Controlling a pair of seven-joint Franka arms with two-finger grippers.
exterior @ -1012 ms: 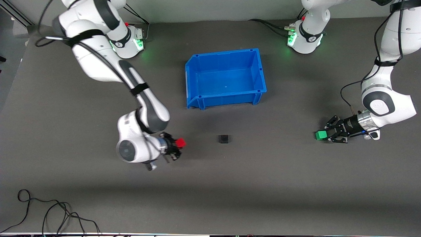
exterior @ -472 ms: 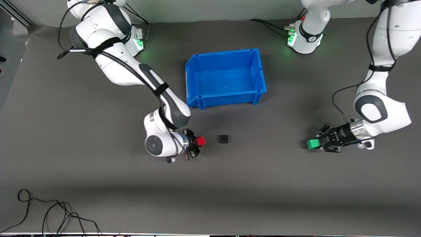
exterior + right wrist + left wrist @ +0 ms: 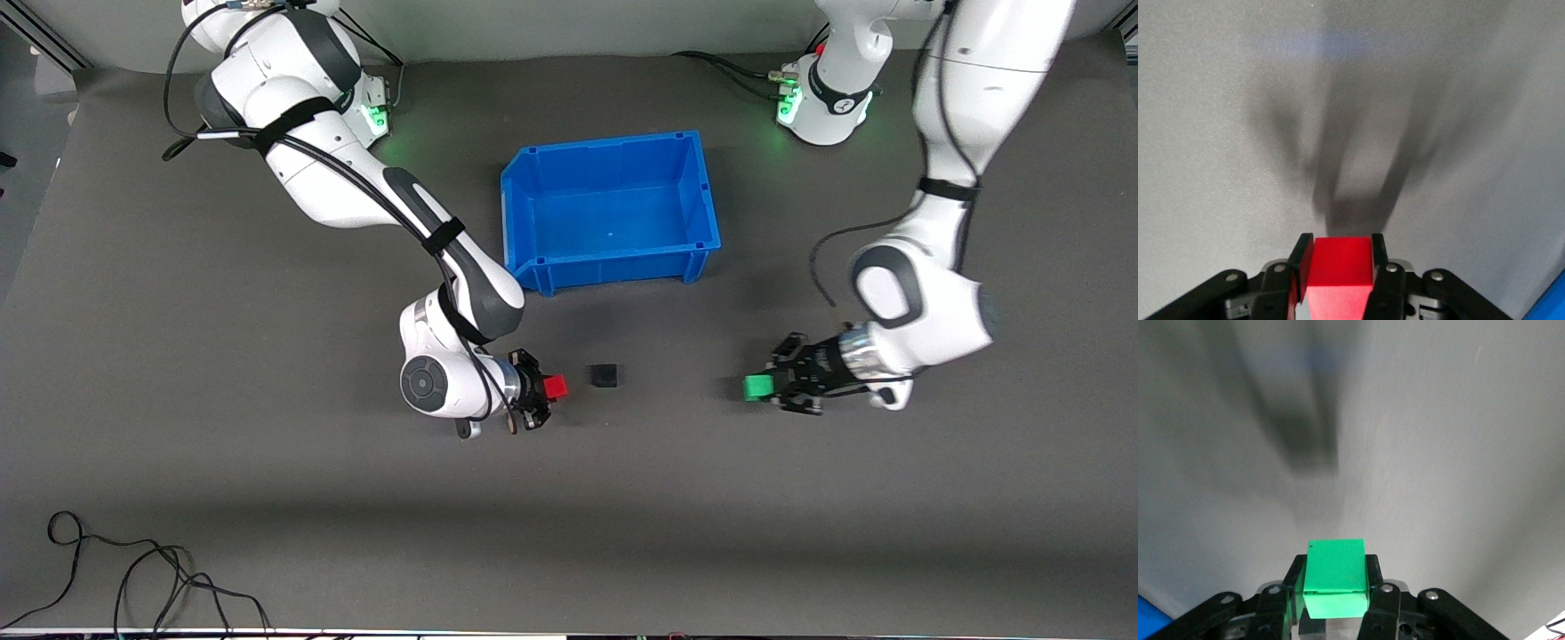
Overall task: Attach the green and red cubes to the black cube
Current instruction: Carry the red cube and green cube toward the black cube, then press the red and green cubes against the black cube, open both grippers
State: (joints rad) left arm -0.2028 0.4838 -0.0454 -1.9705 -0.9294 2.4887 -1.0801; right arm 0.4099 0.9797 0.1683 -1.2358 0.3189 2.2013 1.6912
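Note:
The black cube (image 3: pixel 605 376) sits on the grey mat, nearer the front camera than the blue bin. My right gripper (image 3: pixel 549 389) is shut on the red cube (image 3: pixel 556 387), close beside the black cube on the right arm's side, a small gap apart. The red cube also shows between the fingers in the right wrist view (image 3: pixel 1339 273). My left gripper (image 3: pixel 766 388) is shut on the green cube (image 3: pixel 757 387), well off from the black cube toward the left arm's end. The green cube also shows in the left wrist view (image 3: pixel 1335 577).
An empty blue bin (image 3: pixel 520 218) stands at mid-table, farther from the front camera than the black cube. A black cable (image 3: pixel 133 578) lies coiled near the front edge at the right arm's end. The arm bases stand along the back edge.
Both grippers have moved toward the black cube with their cubes. The right one has nearly reached it. The left one has travelled a long way from the table's end.

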